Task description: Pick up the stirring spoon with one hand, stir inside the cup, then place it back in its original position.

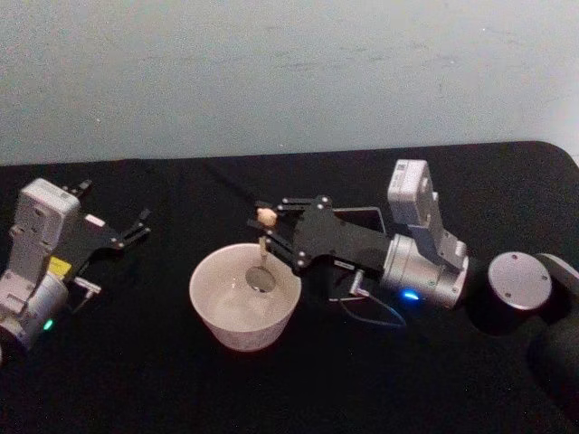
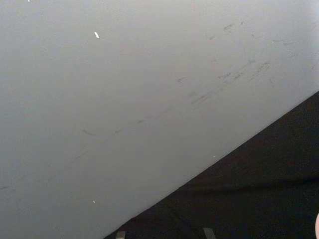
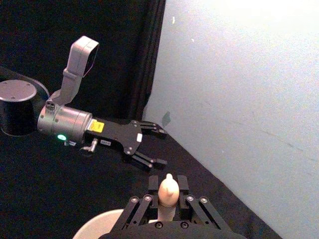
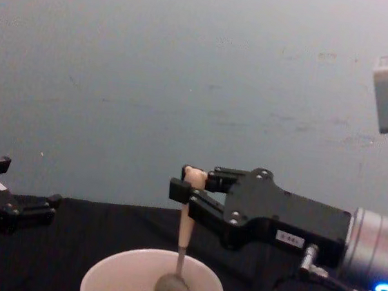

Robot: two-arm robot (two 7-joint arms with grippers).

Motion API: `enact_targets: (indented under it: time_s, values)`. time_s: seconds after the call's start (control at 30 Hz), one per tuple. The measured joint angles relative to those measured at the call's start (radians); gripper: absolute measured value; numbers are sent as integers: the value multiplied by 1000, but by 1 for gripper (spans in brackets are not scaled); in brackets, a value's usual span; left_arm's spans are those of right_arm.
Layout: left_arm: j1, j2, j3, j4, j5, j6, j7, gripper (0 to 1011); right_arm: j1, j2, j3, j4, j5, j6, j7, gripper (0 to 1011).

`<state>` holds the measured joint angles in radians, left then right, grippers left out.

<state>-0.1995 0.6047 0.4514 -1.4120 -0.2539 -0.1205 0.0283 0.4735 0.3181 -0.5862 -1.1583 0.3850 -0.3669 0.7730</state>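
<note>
R gripper point(image 1: 264, 231) sat above cup point(image 1: 237, 333), 2 fingers clamped on stirring spoon point(image 4: 183, 236) just below bear knob. Spoon hung upright, metal bowl down inside cup. L gripper point(image 1: 116, 201) idle at left of table point(image 1: 136, 380), fingers spread wide, holding nothing.

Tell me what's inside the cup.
The spoon, held upright by the right gripper near its bear knob, has its metal bowl inside the cup. Otherwise the inside looks bare. The floor right under the bowl is covered. The left gripper sits open, far left.
</note>
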Motion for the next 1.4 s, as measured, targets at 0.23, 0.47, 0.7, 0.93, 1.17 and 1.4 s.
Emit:
enact_targets:
  time_s: [0.23,0.47,0.7,0.93,1.17,1.4]
  values:
    - [0,0,0,0,0,0,0,1001,-29,30,11,-44,11,17,4,214]
    - [0,0,0,0,0,0,0,1001,-59,52,8,-95,29,37,18,214]
    - [0,0,0,0,0,0,0,1001,-74,57,-14,-128,45,47,43,215]
    - [0,0,0,0,0,0,0,1001,-56,31,-33,-103,43,43,44,214]
    - [0,0,0,0,0,0,0,1001,-16,-11,-34,-31,20,25,13,214]
    - [0,0,0,0,0,0,0,1002,-1,-19,-18,-3,10,16,-8,214]
